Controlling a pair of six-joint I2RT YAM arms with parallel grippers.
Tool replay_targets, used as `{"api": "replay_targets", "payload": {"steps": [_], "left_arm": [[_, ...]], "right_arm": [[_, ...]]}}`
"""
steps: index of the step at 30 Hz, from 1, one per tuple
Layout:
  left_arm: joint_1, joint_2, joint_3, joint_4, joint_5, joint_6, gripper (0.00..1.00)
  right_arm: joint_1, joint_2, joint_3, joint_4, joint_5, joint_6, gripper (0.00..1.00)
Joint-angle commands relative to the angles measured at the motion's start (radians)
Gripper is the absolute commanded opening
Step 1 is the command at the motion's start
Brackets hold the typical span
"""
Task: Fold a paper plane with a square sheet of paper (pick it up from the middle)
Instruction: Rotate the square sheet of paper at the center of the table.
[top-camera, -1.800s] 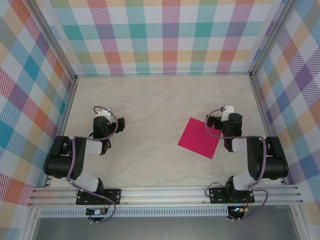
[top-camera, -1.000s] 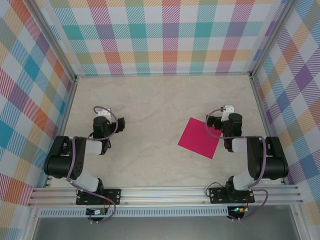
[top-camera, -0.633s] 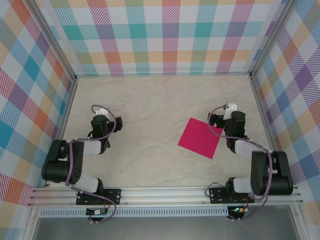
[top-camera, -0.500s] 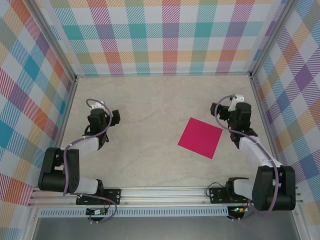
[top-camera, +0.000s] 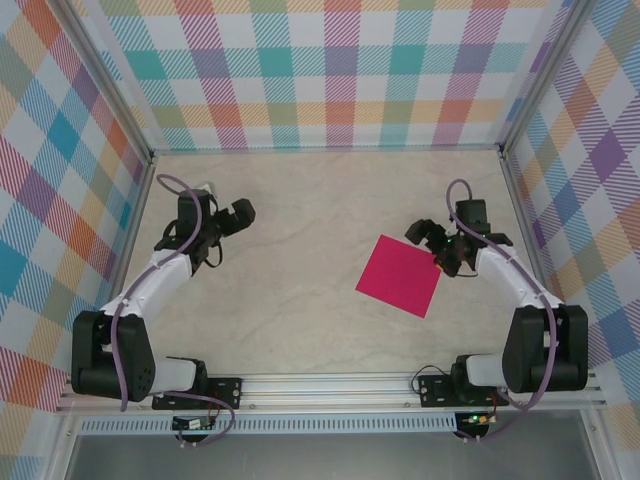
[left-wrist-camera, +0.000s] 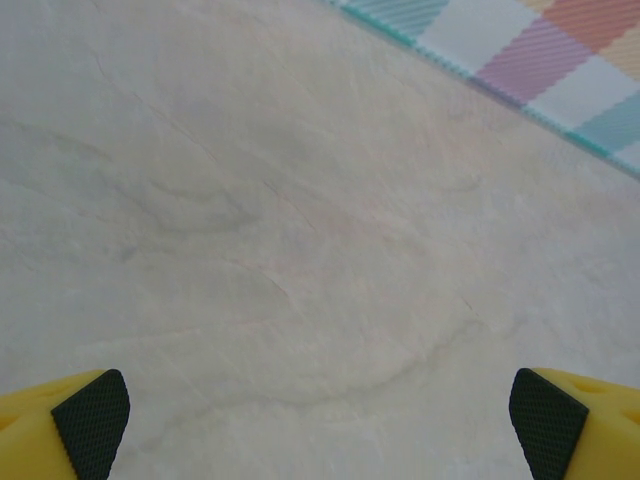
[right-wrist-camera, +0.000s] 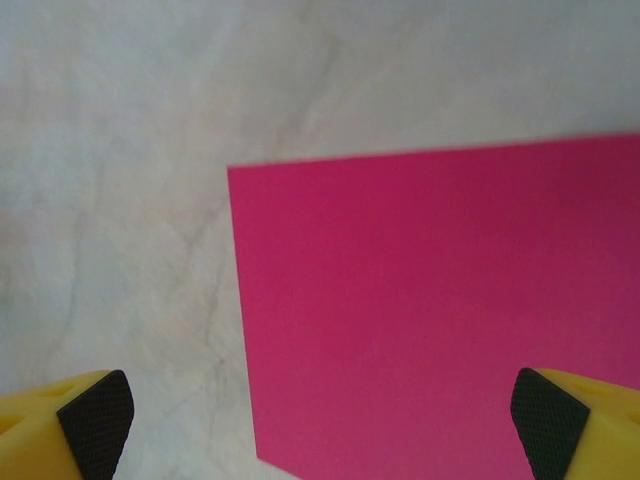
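On the desk's (top-camera: 300, 220) right half, about midway between its near and far edges, the sheet (top-camera: 400, 277) lies flat and unfolded. It is turned only slightly, so its sides roughly face the desk's edges. It is plain magenta-pink with no crease to be seen.

The right arm (top-camera: 515, 290) reaches in from the near right corner. Its jaws stand wide open and empty over the sheet's border that faces the desk's far edge. Seen from the right wrist, the sheet (right-wrist-camera: 440, 310) covers the lower right, with one corner toward the upper left and bare desk beyond it. The black pads (right-wrist-camera: 97, 420) sit far apart at the bottom corners, one over bare desk and the other over the paper. They do not touch the surface.

The left arm (top-camera: 150, 290) stretches along the left edge toward the far left corner. Its jaws are also wide open and empty, over bare desk and well apart from the sheet. From the left wrist, its pads (left-wrist-camera: 92, 435) frame pale veined desk, with a strip of plaid wall (left-wrist-camera: 560, 70) at the top right.
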Motion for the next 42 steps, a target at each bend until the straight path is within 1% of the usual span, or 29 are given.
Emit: {"api": "replay_targets", "payload": {"steps": [1, 6, 10, 15, 20, 23, 28, 32, 36, 39, 42], "left_arm": [[-0.026, -0.048, 0.031, -0.070, 0.023, -0.038, 1.00], [-0.030, -0.071, 0.021, -0.084, -0.034, -0.045, 1.00], [-0.030, -0.050, 0.045, -0.118, -0.038, -0.025, 1.00], [-0.030, 0.007, 0.067, -0.135, 0.015, -0.021, 1.00], [-0.030, 0.056, 0.091, -0.145, 0.035, -0.023, 1.00], [-0.030, 0.077, 0.099, -0.148, 0.040, -0.023, 1.00], [-0.031, 0.098, 0.108, -0.154, 0.038, -0.020, 1.00], [-0.030, 0.099, 0.109, -0.157, 0.043, -0.024, 1.00], [-0.030, 0.102, 0.111, -0.161, 0.050, -0.027, 1.00], [-0.031, 0.099, 0.116, -0.167, 0.049, -0.029, 1.00], [-0.030, 0.089, 0.112, -0.168, 0.035, -0.041, 1.00]], "right_arm": [[0.040, 0.039, -0.011, -0.054, -0.048, 0.044, 1.00], [0.062, 0.131, 0.017, -0.047, -0.024, 0.046, 1.00], [0.074, 0.231, 0.073, -0.049, -0.026, 0.025, 1.00], [0.075, 0.319, 0.139, -0.057, -0.015, -0.009, 1.00], [0.083, 0.431, 0.217, -0.081, -0.040, -0.045, 1.00], [0.116, 0.490, 0.281, -0.086, -0.063, -0.077, 1.00], [0.225, 0.603, 0.405, -0.121, -0.112, -0.123, 1.00], [0.331, 0.628, 0.468, -0.226, -0.022, -0.139, 1.00], [0.374, 0.576, 0.530, -0.328, 0.089, -0.153, 1.00], [0.393, 0.540, 0.578, -0.408, 0.148, -0.208, 1.00], [0.438, 0.554, 0.610, -0.489, 0.265, -0.235, 1.00]]}}
